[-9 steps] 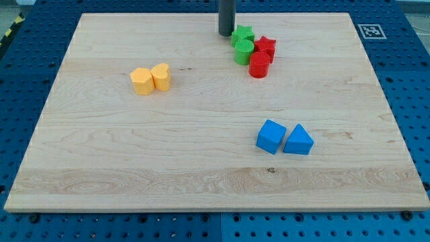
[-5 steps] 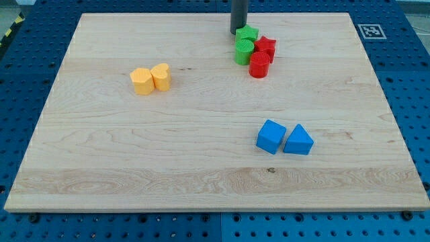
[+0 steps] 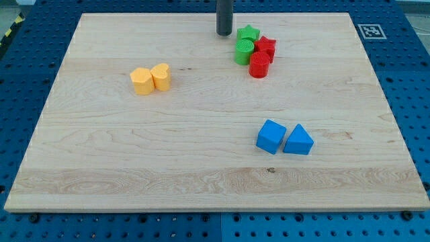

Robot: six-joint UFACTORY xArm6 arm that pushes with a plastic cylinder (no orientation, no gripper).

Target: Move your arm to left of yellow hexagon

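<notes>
1. Resting on the wooden counter (image 3: 201,148) near the view's top edge, my tip (image 3: 224,33) sits just to the view's left of the green and red cluster, apart from it by a narrow gap.
2. No pincer exists on this arm; it ends in a plain dark rod, so nothing is grasped or clenched.
3. At the cluster's top is the green star (image 3: 248,33), the block nearest my tip; the green cylinder (image 3: 244,51) touches it from below.
4. To the view's right of those, the red star (image 3: 266,46) and the red cylinder (image 3: 260,65) press against the green pair, all four packed together.
5. Far over on the view's left side of the counter lies the yellow hexagon (image 3: 141,81), well apart from my tip, which is up and to the view's right of it.
6. Touching the hexagon's right side is the yellow heart (image 3: 161,76).
7. Toward the view's lower right, the blue cube (image 3: 271,136) and the blue triangular block (image 3: 298,140) sit side by side, touching, well apart from everything else.
8. Beyond the counter's top right corner, a black-and-white marker tag (image 3: 371,31) lies on the blue perforated base (image 3: 416,81).
</notes>
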